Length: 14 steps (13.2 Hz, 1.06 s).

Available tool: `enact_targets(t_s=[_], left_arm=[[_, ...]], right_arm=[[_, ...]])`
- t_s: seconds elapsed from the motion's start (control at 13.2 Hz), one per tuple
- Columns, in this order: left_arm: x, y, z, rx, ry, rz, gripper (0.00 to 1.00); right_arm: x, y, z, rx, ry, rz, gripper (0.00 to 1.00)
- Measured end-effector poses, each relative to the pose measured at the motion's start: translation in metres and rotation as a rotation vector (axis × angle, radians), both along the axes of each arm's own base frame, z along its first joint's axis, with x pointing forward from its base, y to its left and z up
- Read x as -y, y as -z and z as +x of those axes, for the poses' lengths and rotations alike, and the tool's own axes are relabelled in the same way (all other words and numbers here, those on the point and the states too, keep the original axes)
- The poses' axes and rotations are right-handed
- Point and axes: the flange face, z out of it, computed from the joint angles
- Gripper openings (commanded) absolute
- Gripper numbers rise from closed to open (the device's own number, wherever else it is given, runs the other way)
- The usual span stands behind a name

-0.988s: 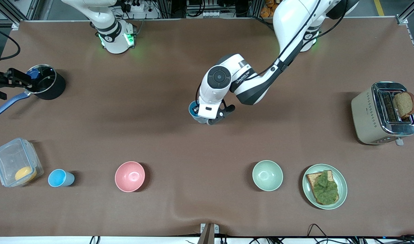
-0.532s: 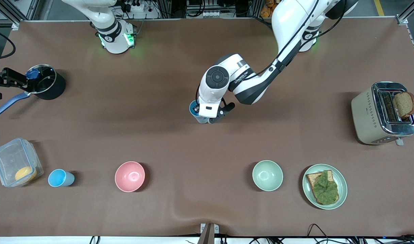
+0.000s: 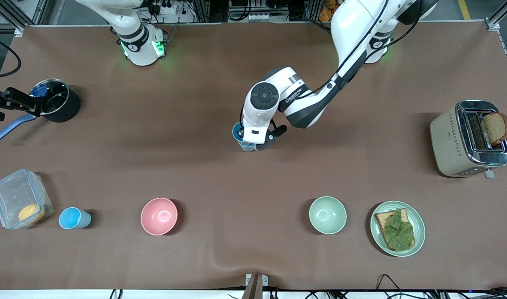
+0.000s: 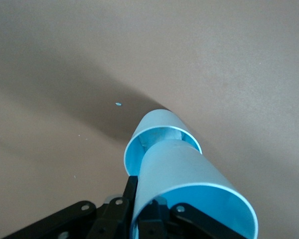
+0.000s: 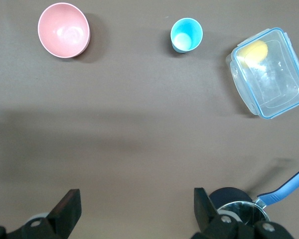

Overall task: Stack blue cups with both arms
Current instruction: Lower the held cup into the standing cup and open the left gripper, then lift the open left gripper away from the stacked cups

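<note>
From the front, the left gripper (image 3: 253, 139) is hanging over the table's middle, clenched on a small light-blue plastic cup (image 3: 238, 133). A second light-blue plastic cup (image 3: 74, 218) is standing beside the clear plastic lidded box (image 3: 19, 200), at the right arm's end of the table and near the round pink bowl (image 3: 159, 216). The right gripper (image 3: 13, 100) is waiting, jaws released, over the black pot (image 3: 57, 100).

In the left wrist view, the held cup (image 4: 189, 184) is being pinched at its rim, set in the mouth of a third light-blue cup on the table.

The right wrist view is showing the second cup (image 5: 186, 35) upright. Judging by this, stacking is not yet done; this cup is still apart.
</note>
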Motion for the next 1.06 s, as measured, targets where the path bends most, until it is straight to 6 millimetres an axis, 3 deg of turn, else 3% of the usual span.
enact_targets(t_s=[0.15,0.23,0.3,0.53,0.68,0.91,1.06], left_arm=[[-0.003,0.002,0.001,-0.007,-0.002,0.011,0.01],[-0.004,0.002,0.002,-0.008,-0.004,0.013,0.82],[-0.007,0.002,0.005,-0.01,-0.008,0.015,1.0],[-0.015,0.0,0.013,-0.011,-0.024,0.018,1.0],[-0.018,-0.013,0.016,-0.007,-0.026,0.025,1.0],[-0.037,-0.065,0.027,0.024,-0.042,0.045,1.0],[-0.076,-0.119,0.047,0.059,-0.061,0.066,1.0]], right_arm=[[-0.001,0.0,-0.003,-0.015,0.003,0.002,1.0],[-0.001,-0.002,-0.003,-0.013,0.004,0.002,1.0],[-0.001,-0.004,-0.003,-0.009,0.004,0.001,1.0],[-0.009,-0.007,-0.002,-0.002,-0.01,0.001,1.0],[-0.01,-0.007,-0.002,-0.001,-0.011,0.001,1.0],[-0.01,-0.008,-0.003,-0.002,-0.012,0.001,1.0],[-0.01,-0.008,-0.003,-0.003,-0.012,0.001,1.0]])
